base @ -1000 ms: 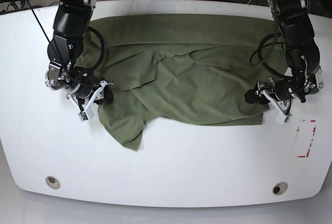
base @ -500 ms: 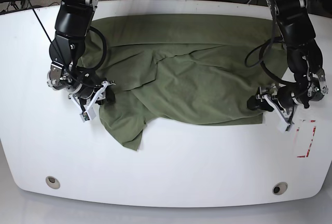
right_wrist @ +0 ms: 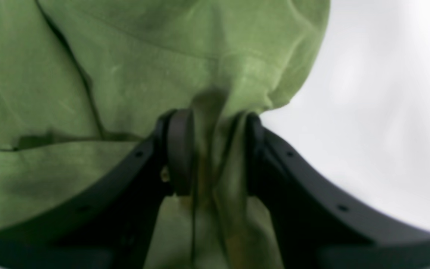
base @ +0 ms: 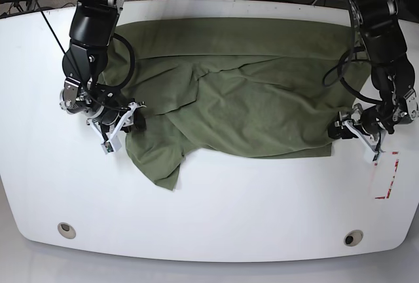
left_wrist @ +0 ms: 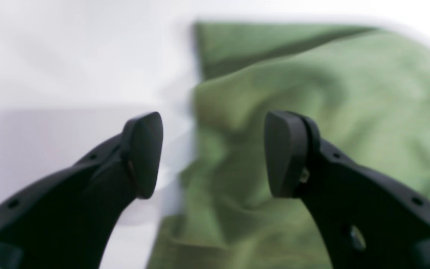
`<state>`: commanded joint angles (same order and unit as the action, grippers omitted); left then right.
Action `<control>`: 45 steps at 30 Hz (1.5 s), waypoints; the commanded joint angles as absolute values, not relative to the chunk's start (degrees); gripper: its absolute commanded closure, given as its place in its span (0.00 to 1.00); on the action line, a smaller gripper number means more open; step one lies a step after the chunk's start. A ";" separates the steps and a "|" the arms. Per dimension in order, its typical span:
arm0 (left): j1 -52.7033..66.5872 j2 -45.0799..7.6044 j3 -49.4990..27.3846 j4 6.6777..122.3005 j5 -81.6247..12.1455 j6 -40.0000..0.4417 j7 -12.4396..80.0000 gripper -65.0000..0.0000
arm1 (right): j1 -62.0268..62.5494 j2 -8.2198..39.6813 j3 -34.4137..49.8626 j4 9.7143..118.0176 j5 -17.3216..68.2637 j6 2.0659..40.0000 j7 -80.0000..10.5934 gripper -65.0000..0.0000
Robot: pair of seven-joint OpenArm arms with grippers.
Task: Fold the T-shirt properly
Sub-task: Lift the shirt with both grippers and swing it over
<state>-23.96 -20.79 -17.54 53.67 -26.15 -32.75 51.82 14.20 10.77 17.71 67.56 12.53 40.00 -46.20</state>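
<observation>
Counter (base: 216, 224): white, rounded corners, two small round holes near its 6 o'clock edge, cables on the floor beyond its 12 o'clock edge
T-shirt (base: 249, 99): olive green, spread rumpled over the counter's far half, one flap hanging toward 7 o'clock
Right claw (right_wrist: 215, 149): at the shirt's 9 o'clock edge in the base view, fingers pressed together on a bunched fold of the fabric
Left claw (left_wrist: 213, 153): at the shirt's 3 o'clock edge, jaws wide apart, holding nothing; blurred wrist view shows one finger over bare counter, the other over green cloth
Red-and-white tag (base: 384, 175): flat on the counter, just beside the left claw toward 5 o'clock
</observation>
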 joint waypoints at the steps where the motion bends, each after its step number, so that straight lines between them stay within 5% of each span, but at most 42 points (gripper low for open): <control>1: -24.40 -20.70 -17.54 52.35 -25.19 -33.45 51.74 0.39 | 14.20 10.77 17.71 67.56 12.62 40.00 -46.20 0.71; 8: -25.10 -19.38 -17.54 48.66 -23.25 -37.49 47.96 0.39 | 14.20 10.77 17.71 67.56 12.62 40.00 -46.20 0.71; 22: -25.89 -15.08 -13.76 48.66 -23.69 -37.76 49.01 0.41 | 14.20 9.54 17.71 67.56 12.09 40.00 -46.20 0.71; 33: -25.80 -14.99 -13.49 48.31 -23.34 -37.41 46.81 0.85 | 14.29 9.63 17.80 67.56 12.00 40.00 -44.26 0.71; 35: -25.71 -14.99 -13.49 48.66 -23.25 -37.41 46.90 1.00 | 14.29 9.63 17.80 67.56 12.00 40.00 -43.91 0.71; 38: -25.71 -15.08 -13.49 48.75 -23.16 -37.41 47.08 1.00 | 14.29 9.71 17.80 67.56 12.00 40.00 -43.91 0.75; 42: -25.71 -16.57 -13.49 49.10 -23.43 -37.67 47.43 1.00 | 14.55 9.71 17.63 67.65 12.00 40.00 -44.18 1.00; 45: -25.63 -17.01 -13.49 51.30 -23.43 -37.76 49.36 1.00 | 14.64 9.71 17.63 68.18 12.00 40.00 -44.62 1.00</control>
